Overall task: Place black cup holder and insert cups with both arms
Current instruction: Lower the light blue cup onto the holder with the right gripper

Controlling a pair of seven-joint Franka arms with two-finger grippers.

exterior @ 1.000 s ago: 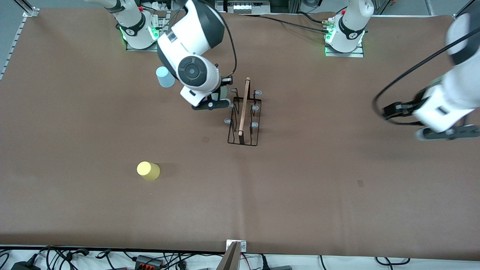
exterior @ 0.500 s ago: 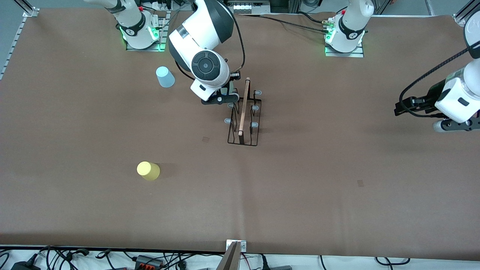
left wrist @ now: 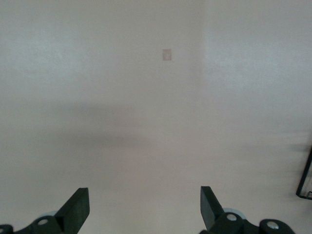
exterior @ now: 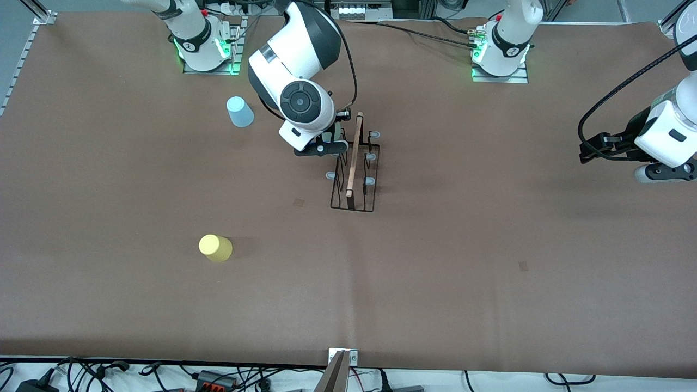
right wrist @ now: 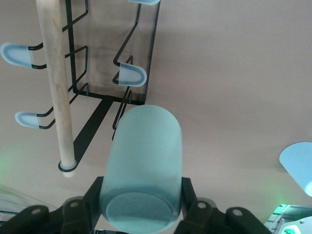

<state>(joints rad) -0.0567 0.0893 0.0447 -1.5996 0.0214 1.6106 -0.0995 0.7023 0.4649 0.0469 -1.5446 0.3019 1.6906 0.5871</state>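
Observation:
The black cup holder (exterior: 352,207) stands mid-table, its wooden rod (right wrist: 54,83) and blue-tipped pegs (right wrist: 132,74) showing in the right wrist view. My right gripper (exterior: 322,148) hangs beside the holder on the right arm's side, shut on a pale green cup (right wrist: 144,161). The cup's closed bottom faces the wrist and its other end points at a peg, just short of it. A light blue cup (exterior: 239,111) and a yellow cup (exterior: 215,247) stand upside down on the table. My left gripper (exterior: 661,173) is open and empty at the left arm's end.
A corner of the holder (left wrist: 306,180) shows in the left wrist view, over bare brown table (left wrist: 146,97). The light blue cup (right wrist: 298,165) sits close to the right arm. Arm bases and cables line the table's edges.
The right gripper carried the green cup up to the holder's pegs. The left arm drew back toward its end of the table.

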